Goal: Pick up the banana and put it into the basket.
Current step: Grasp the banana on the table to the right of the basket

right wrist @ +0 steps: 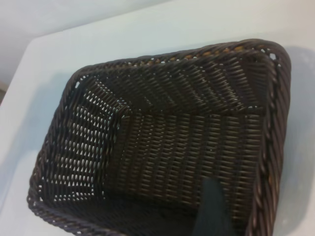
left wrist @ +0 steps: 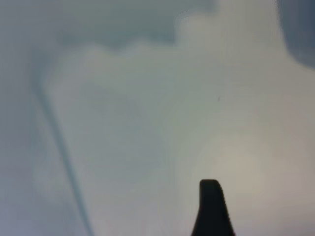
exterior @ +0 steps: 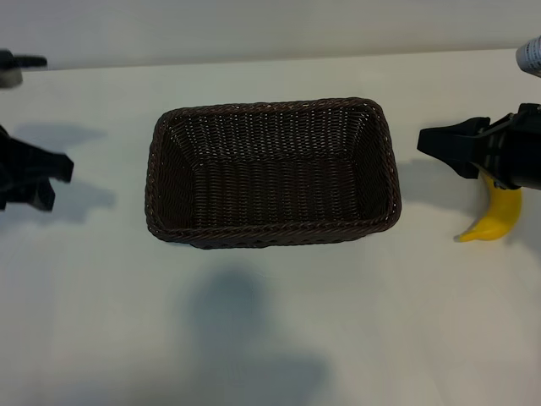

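Note:
The dark brown wicker basket (exterior: 272, 176) stands in the middle of the white table with nothing in it. The yellow banana (exterior: 496, 218) lies on the table to its right, its upper part hidden under my right arm. My right gripper (exterior: 439, 150) hovers open just right of the basket, pointing at it, above the banana and holding nothing. In the right wrist view one dark finger (right wrist: 211, 209) shows over the basket (right wrist: 162, 142). My left gripper (exterior: 59, 182) stands open at the table's far left, away from both. One of its fingers (left wrist: 211, 209) shows over bare table.
The grey-white cylinder (exterior: 530, 52) at the back right is part of my right arm. The small dark object (exterior: 15, 66) at the back left is part of my left arm. The table's far edge runs behind the basket. A shadow lies on the table in front of the basket.

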Robot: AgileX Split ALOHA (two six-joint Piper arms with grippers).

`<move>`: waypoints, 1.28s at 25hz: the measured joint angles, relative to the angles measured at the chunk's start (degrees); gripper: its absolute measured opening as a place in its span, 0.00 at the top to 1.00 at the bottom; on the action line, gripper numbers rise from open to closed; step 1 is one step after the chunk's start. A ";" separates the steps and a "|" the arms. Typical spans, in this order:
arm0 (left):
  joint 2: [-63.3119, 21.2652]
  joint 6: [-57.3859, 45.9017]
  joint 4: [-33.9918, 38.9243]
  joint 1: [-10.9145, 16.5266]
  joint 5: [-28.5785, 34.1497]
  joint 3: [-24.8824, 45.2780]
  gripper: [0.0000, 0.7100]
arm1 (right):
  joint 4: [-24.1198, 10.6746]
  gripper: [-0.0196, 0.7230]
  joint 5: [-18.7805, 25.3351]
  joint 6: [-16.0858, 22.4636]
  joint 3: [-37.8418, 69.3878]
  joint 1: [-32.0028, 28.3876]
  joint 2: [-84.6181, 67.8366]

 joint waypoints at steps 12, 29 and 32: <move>-3.73 -0.05 0.00 0.00 -0.23 10.71 0.25 | 0.00 0.28 -0.61 0.00 0.00 0.00 0.00; -39.11 -0.38 -0.42 0.00 0.50 29.66 0.25 | 0.00 0.28 -0.78 0.00 0.00 0.00 0.00; -44.40 -0.43 -0.45 0.00 1.06 30.09 0.25 | 0.00 0.28 -0.78 0.00 0.00 0.00 0.00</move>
